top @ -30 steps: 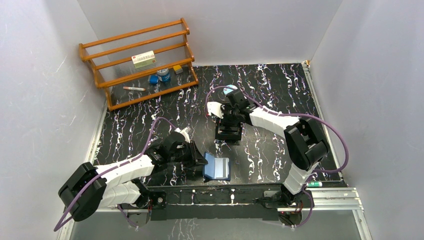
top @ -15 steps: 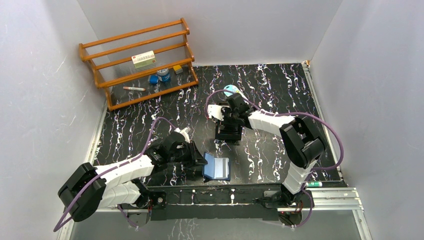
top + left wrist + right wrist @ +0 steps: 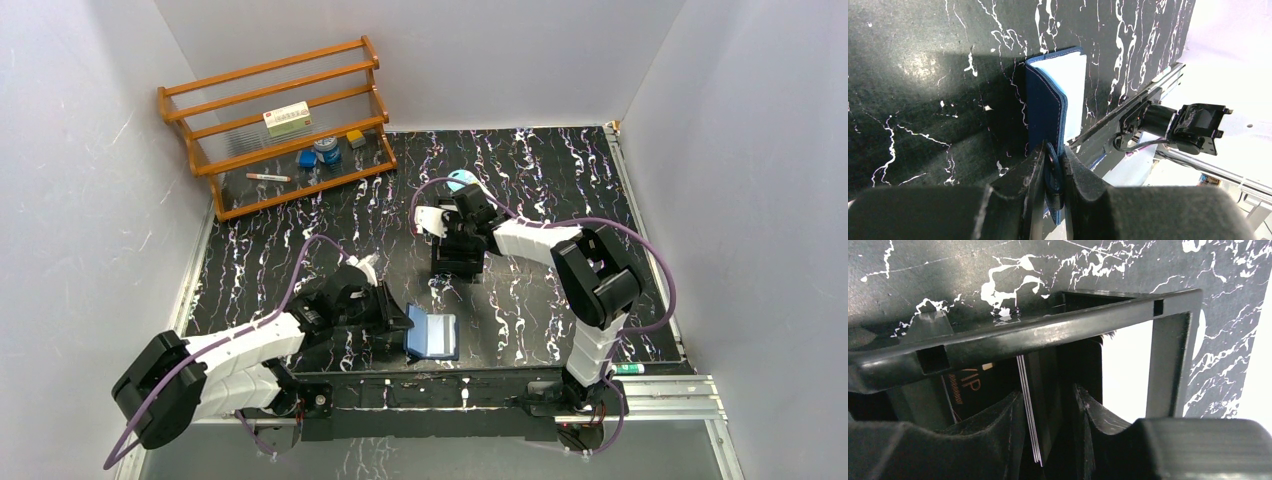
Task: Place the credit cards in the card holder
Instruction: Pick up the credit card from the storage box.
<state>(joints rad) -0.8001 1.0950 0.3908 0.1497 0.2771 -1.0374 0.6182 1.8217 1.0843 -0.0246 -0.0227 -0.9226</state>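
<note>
Card holder [image 3: 1046, 107] tight between left jaws, credit cards [image 3: 1029, 410] loose between right jaws.

One card holder [image 3: 433, 336], one black tray [image 3: 1048, 335], one wooden rack [image 3: 270, 70] with five small things [image 3: 287, 119] on it. The credit cards [image 3: 1029, 410] make one stack, number not clear.

Two arms, same build. Left arm [image 3: 250, 345] & right arm [image 3: 540, 240]: white ribbed plastic shells on the links, chunky black round housings at the joints. Thin purple cable [image 3: 312, 243] runs along each, standing off in loops. Left end effector [image 3: 1053, 165] & right end effector [image 3: 1049, 392]: matte black moulded fingers, faintly scuffed.
</note>
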